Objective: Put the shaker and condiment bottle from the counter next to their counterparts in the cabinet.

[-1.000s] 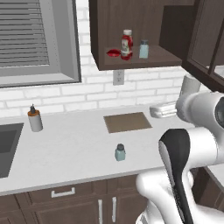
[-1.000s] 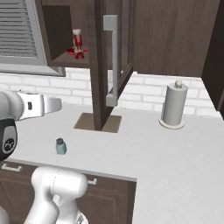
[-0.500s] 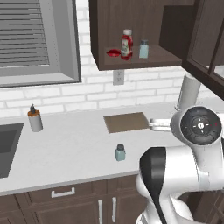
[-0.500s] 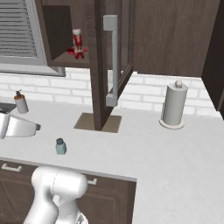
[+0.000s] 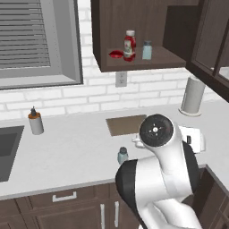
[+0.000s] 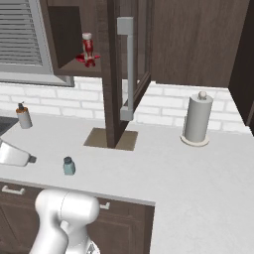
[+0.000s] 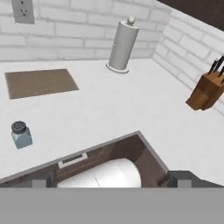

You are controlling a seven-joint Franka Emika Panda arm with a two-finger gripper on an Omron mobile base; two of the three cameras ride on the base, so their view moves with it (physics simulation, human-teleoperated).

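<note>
The shaker (image 5: 122, 155) (image 6: 69, 165) (image 7: 20, 134) stands upright on the counter (image 5: 67, 152) near its front edge, in front of the brown mat (image 5: 126, 124). The red condiment bottle (image 5: 129, 44) (image 6: 88, 48) stands on the cabinet (image 5: 134, 62) shelf, between the low red item (image 5: 116, 54) and the pale blue counterpart shaker (image 5: 146, 50). In the hand view my gripper (image 7: 113, 180) is open and empty, out past the counter's front edge. The counter shaker lies ahead of it to the left, well apart from the fingertips (image 7: 186, 178).
A grey pump dispenser (image 5: 35, 121) stands by the sink (image 5: 6, 150) at the left. A paper towel holder (image 5: 193, 95) (image 7: 122, 43) is at the back right, a knife block (image 7: 205, 89) in the corner. The open cabinet door (image 6: 126, 69) hangs over the mat.
The arm has swung down and round, carrying the hand lower toward the counter's front edge. The gripper stays open. The shaker and the cabinet items have not moved.
</note>
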